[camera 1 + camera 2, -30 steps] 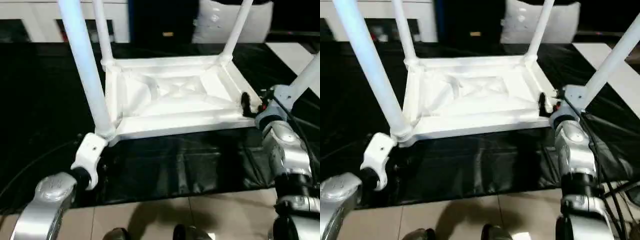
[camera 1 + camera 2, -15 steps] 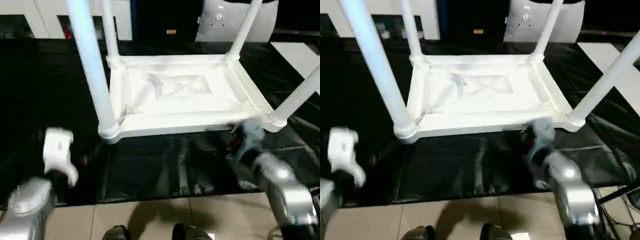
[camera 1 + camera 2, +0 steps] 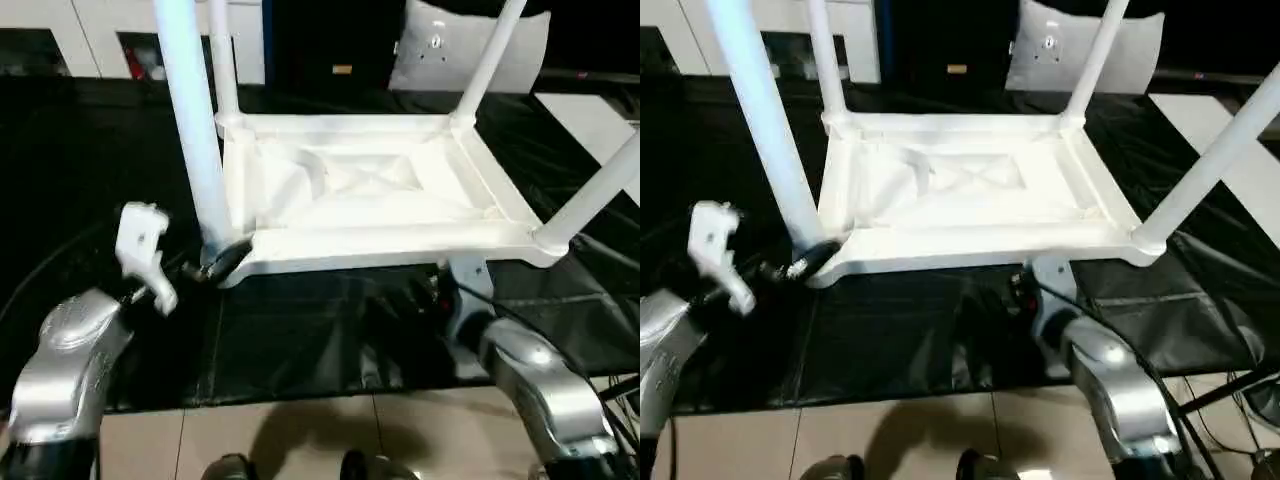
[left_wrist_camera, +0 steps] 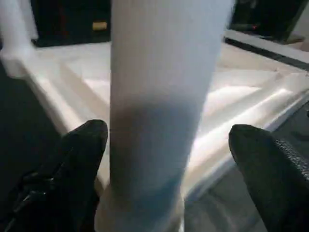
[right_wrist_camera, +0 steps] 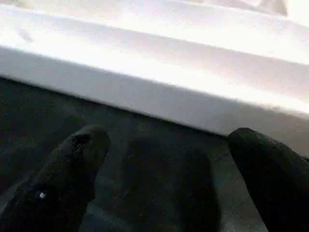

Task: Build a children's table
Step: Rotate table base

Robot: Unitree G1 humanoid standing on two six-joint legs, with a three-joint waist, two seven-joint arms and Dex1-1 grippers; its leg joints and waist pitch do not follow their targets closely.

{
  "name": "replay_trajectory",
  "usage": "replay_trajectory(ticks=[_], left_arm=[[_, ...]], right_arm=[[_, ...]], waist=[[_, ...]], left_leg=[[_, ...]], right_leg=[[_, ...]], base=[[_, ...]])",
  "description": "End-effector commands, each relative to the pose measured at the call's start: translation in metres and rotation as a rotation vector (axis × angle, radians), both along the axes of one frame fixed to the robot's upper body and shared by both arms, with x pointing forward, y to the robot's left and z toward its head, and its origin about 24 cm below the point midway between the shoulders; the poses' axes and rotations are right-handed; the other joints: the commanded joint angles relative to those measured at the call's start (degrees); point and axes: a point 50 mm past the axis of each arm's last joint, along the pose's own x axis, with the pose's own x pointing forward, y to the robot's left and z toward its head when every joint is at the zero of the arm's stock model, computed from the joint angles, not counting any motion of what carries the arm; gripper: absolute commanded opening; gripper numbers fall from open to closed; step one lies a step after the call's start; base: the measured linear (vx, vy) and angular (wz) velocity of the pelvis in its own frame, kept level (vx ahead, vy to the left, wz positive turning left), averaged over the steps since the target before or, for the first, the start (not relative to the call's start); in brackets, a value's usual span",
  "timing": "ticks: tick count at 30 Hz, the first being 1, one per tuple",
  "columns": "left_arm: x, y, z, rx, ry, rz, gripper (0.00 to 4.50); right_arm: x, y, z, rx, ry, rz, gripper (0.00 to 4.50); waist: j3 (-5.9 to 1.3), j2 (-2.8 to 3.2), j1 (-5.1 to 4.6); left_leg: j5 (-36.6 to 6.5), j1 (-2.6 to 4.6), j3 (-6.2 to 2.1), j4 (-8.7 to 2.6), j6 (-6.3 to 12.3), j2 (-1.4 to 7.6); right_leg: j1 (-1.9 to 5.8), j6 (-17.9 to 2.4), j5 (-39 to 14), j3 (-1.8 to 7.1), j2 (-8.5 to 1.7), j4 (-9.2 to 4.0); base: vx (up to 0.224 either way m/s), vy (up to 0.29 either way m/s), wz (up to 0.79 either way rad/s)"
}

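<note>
Four legs: all four stand up from the corner sockets of the upturned table (image 3: 370,190), so assembly looks almost done.
Floor: beige tiles nearest the robot, then a black sheet (image 3: 320,330) on which the top lies, underside up.
Right gripper (image 5: 169,179): low on the sheet, just short of the top's near edge; jaws wide apart, holding nothing.
Left gripper (image 4: 169,159): at the near left corner, jaws spread wide either side of the near left leg (image 3: 195,150), low by its socket; whether the fingers (image 4: 79,159) touch the leg I cannot tell.
Near right leg (image 3: 590,195): leans outward to the right, seated in its socket.
Far legs: the far left leg (image 3: 222,60) and far right leg (image 3: 490,60) rise from the back corners.
Background: a white cabinet (image 3: 90,30) and a grey bag (image 3: 440,45) beyond the sheet.
Left to do: probably pressing the legs home, then turning the table upright.
</note>
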Motion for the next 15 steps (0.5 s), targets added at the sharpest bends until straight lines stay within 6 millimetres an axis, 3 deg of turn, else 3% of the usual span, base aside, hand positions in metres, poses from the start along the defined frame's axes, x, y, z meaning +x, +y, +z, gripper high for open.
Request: replay_trajectory(ticks=[1, 2, 3, 4, 5, 6, 8, 9, 11, 14, 15], left_arm=[[0.004, 0.0, -0.005, 0.014, 0.015, 0.002, 4.42], [0.006, 0.0, -0.005, 0.011, 0.014, 0.0, 4.42], [0.009, -0.002, -0.004, -0.012, 0.018, -0.025, 4.42], [0.012, -0.005, -0.002, -0.026, 0.012, -0.056, 4.42], [0.016, -0.009, 0.001, -0.041, 0.008, -0.095, 4.42], [0.018, -0.012, 0.003, -0.051, 0.009, -0.119, 4.42], [0.02, -0.017, 0.005, -0.066, 0.015, -0.177, 4.42], [0.017, -0.024, 0.008, -0.078, 0.028, -0.25, 4.42], [0.002, -0.038, 0.012, -0.099, 0.061, -0.471, 4.42], [-0.012, -0.045, 0.013, -0.096, 0.114, -0.588, 4.42], [-0.025, -0.05, 0.012, -0.087, 0.175, -0.69, 4.42]], right_arm=[[0.004, -0.005, -0.003, -0.002, 0.009, -0.044, 4.5], [0.005, -0.004, -0.004, 0.002, 0.012, -0.049, 4.5], [0.008, -0.003, -0.006, -0.004, 0.015, -0.057, 4.5], [0.012, -0.002, -0.009, -0.009, 0.021, -0.067, 4.5], [0.016, 0.0, -0.011, -0.015, 0.028, -0.074, 4.5], [0.018, 0.001, -0.013, -0.02, 0.032, -0.075, 4.5], [0.021, 0.004, -0.014, -0.028, 0.036, -0.069, 4.5], [0.023, 0.006, -0.015, -0.029, 0.036, -0.065, 4.5], [0.029, 0.013, -0.014, -0.025, 0.029, -0.051, 4.5], [0.03, 0.017, -0.013, -0.027, 0.022, -0.037, 4.5], [0.032, 0.021, -0.011, -0.023, 0.01, -0.024, 4.5]], waist=[[-4.66, 0.41, 0.04], [-4.73, 0.64, 0.25], [-4.86, 0.42, 0.22], [-4.86, 0.65, 0.31], [-4.88, 0.52, 0.26], [-4.8, 0.34, 0.32], [-4.5, 0.54, 0.42], [-4.44, 0.31, 0.38], [-4.36, 0.45, 0.25], [-4.24, 0.53, 0.02], [-4.23, 0.42, -0.01]], left_leg=[[-15.0, 1.2, -0.84, -4.22, 0.18, 2.39], [-13.0, 1.14, -0.79, -4.06, 0.55, 2.37], [-11.9, 1.05, -0.63, -3.88, 0.76, 2.37], [-11.2, 1.15, -0.64, -3.83, 0.83, 2.35], [-10.7, 0.96, -0.52, -3.73, 0.93, 2.21], [-10.7, 0.95, -0.49, -3.75, 1.01, 2.17], [-12.4, 1.07, -0.53, -3.91, 0.28, 2.43], [-12.8, 1.06, -0.53, -3.94, 0.04, 2.44], [-14.7, 1.4, -0.67, -4.07, -0.76, 2.52], [-15.3, 1.48, -0.6, -4.22, -1.17, 2.69], [-15.6, 1.68, -0.44, -4.17, -1.24, 2.66]], right_leg=[[2.78, -7.0, -18.3, 3.27, -3.79, -3.33], [2.83, -8.0, -15.9, 3.39, -3.9, -2.93], [2.88, -8.7, -14.4, 3.45, -3.87, -2.62], [2.82, -9.2, -13.5, 3.45, -3.84, -2.4], [2.93, -9.9, -12.7, 3.47, -3.77, -2.22], [2.96, -10.1, -13.1, 3.44, -3.88, -2.32], [2.96, -10.1, -16.0, 3.37, -3.9, -2.5], [3.01, -9.8, -16.8, 3.36, -3.97, -2.55], [2.87, -9.4, -20.3, 3.36, -4.17, -2.66], [2.71, -9.6, -19.7, 3.49, -3.9, -2.45], [2.61, -9.7, -19.5, 3.56, -3.79, -2.42]], base=[[0.0, 0.0, 0.0], [0.0, 0.0, 0.0], [0.0, 0.0, 0.0], [0.0, 0.0, 0.0], [0.0, 0.0, 0.0], [0.0, 0.0, 0.0], [0.0, 0.0, 0.0], [0.0, 0.0, 0.0], [0.0, 0.0, 0.0], [0.0, 0.0, 0.0], [0.0, 0.0, 0.0]])
